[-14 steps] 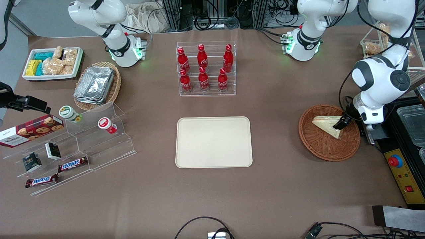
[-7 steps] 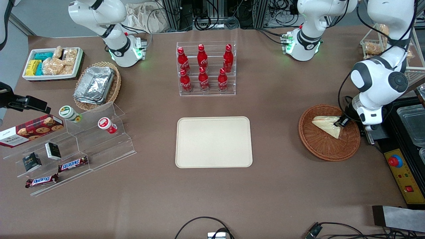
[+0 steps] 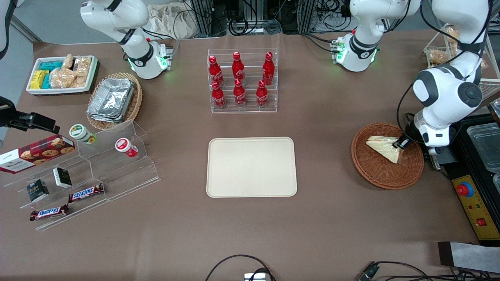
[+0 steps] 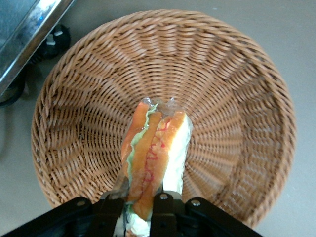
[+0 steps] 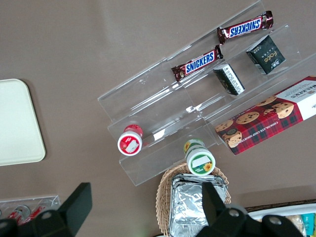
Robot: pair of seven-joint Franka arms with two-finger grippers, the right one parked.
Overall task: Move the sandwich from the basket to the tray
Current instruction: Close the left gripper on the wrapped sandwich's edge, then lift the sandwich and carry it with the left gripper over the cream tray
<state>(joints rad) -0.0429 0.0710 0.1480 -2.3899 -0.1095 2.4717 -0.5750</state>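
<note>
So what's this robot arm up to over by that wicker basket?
It is picking up a wrapped sandwich. The arm's gripper has its jaws closed on the wide end of the sandwich, which tilts up over the round basket, its pointed end still low above the weave. The cream tray it is meant for sits bare in the middle of the table, toward the parked arm's end from the basket, nearer the front camera than the rack of red bottles.

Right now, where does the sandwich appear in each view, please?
Front view: the sandwich lies in the basket, toward the working arm's end of the table, the claw at its end.
Left wrist view: the sandwich stands between the claw's fingers.
Right wrist view: not in it.
Shared landmark: the basket.
</note>
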